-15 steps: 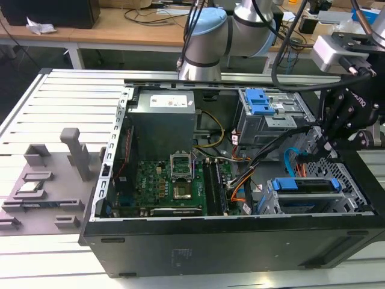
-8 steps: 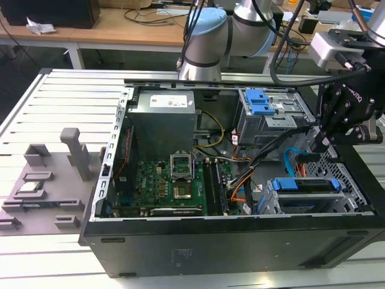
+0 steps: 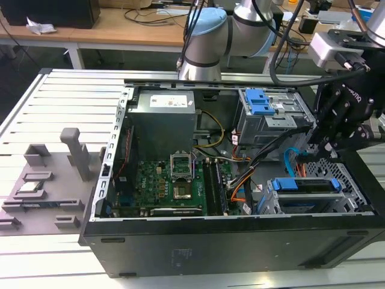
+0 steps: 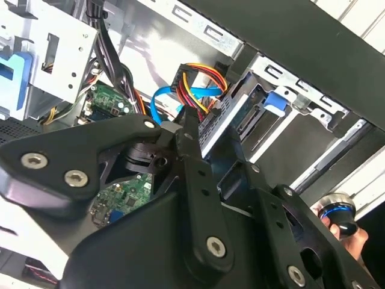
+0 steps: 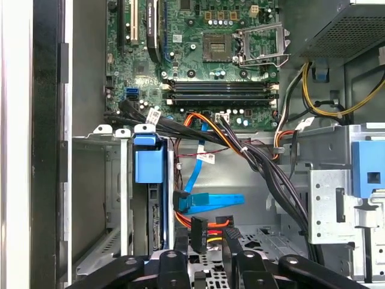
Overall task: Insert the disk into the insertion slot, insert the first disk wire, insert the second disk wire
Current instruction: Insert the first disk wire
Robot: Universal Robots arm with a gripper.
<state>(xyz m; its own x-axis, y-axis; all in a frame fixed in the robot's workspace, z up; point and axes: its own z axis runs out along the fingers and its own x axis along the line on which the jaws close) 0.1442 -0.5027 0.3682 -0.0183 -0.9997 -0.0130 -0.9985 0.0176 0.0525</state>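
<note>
The disk (image 5: 149, 164), in its blue caddy, sits inside the silver insertion slot (image 5: 111, 180); in the exterior view the disk (image 3: 304, 185) lies low in the case at that view's right. The first disk wire (image 5: 200, 230), red, orange and yellow strands ending in a black plug, stands between my fingers (image 5: 180, 245), with gaps on both sides. My gripper (image 5: 206, 241) is open around it. In the second wrist view one finger (image 4: 187, 129) reaches just under that plug (image 4: 187, 84) beside the disk's end (image 4: 224, 114). The second disk wire (image 5: 207, 200), flat and light blue, hangs next to it.
The grey bay with blue latches (image 3: 264, 111) stands behind my gripper (image 3: 311, 152). Thick black cable bundles (image 5: 264, 168) cross between the motherboard (image 5: 198, 54) and the cage. A power supply (image 3: 163, 123) sits at the case's back. A grey fixture (image 3: 42, 180) rests on the table at the exterior view's left.
</note>
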